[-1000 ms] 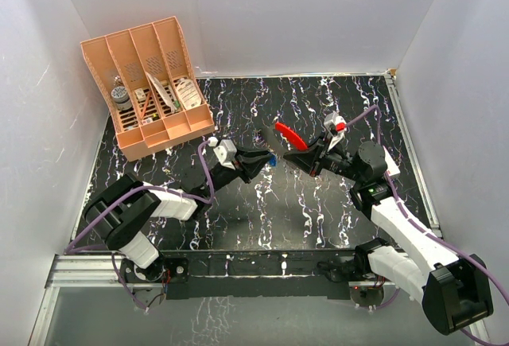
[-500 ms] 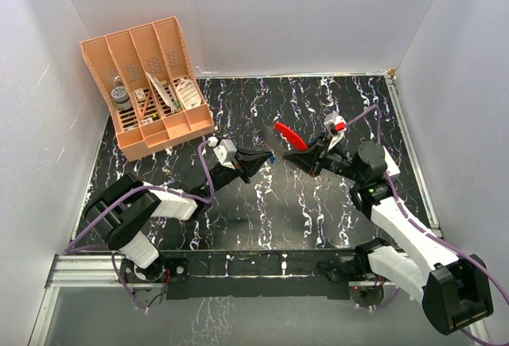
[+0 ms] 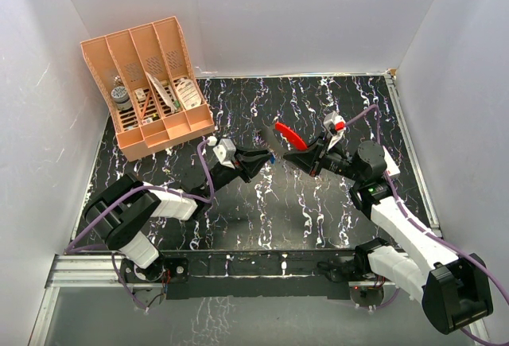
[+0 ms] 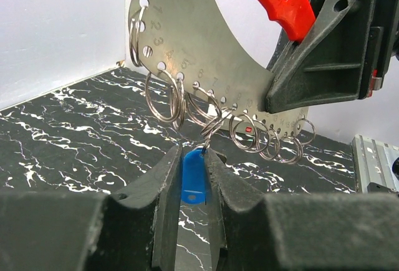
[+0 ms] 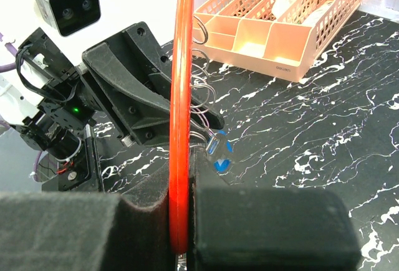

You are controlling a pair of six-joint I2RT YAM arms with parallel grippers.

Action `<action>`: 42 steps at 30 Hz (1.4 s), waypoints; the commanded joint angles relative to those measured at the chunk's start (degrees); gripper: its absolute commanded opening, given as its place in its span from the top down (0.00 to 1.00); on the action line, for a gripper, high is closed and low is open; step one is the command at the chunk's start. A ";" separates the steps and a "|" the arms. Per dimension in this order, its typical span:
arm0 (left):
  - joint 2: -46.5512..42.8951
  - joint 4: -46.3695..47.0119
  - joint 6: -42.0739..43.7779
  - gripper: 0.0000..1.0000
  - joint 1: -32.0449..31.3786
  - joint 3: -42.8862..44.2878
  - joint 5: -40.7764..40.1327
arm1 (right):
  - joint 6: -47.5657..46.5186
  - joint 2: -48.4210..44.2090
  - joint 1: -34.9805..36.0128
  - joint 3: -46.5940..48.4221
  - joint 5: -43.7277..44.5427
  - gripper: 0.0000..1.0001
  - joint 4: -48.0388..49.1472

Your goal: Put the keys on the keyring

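Key: the blue head stands upright in the left wrist view, long axis vertical, upper end toward the keyring. The blade cannot be made out. The head sits low between the fingers of the left tool, and the jaws stand narrow, pressed on both side edges of the head. It is held above the counter, around the middle of it, between the two arms.

A small wire ring hangs right above the head's top. Whether it passes through the key cannot be told.

Keyring: a pale metal plate with numbered holes, a row of wire rings dangling along its lower edge, and the red curved side on top. In the top view its long axis runs from the right tool up and left, with the free end toward the far-left corner. The right wrist view shows it edge-on, as a near-vertical red strip. The right tool's jaws are fully closed on that red edge, holding the keyring in the air.

The two tool tips are near each other, nearly nose to nose.

A peach desk organizer sits at the far left of the counter, well apart, with a few small items in its slots.
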 commanded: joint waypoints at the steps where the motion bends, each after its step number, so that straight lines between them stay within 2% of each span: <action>1: -1.25 11.02 -0.28 0.80 -0.33 1.44 0.57 | 0.49 -0.38 0.24 3.42 0.63 1.00 2.79; 14: -0.59 11.02 -1.43 0.81 -0.32 2.65 1.72 | 0.57 0.01 0.24 3.33 0.52 1.00 2.86; 22: -0.17 11.03 -1.62 0.86 -0.33 2.56 2.12 | 0.68 -0.15 0.24 3.45 0.74 1.00 2.99; 38: 0.94 11.04 -2.32 0.84 -0.35 1.68 2.02 | 1.33 0.17 0.24 3.75 0.45 1.00 3.56; 42: 1.42 11.02 -2.63 0.81 -0.33 1.53 2.03 | 1.39 0.29 0.19 3.81 0.43 1.00 3.73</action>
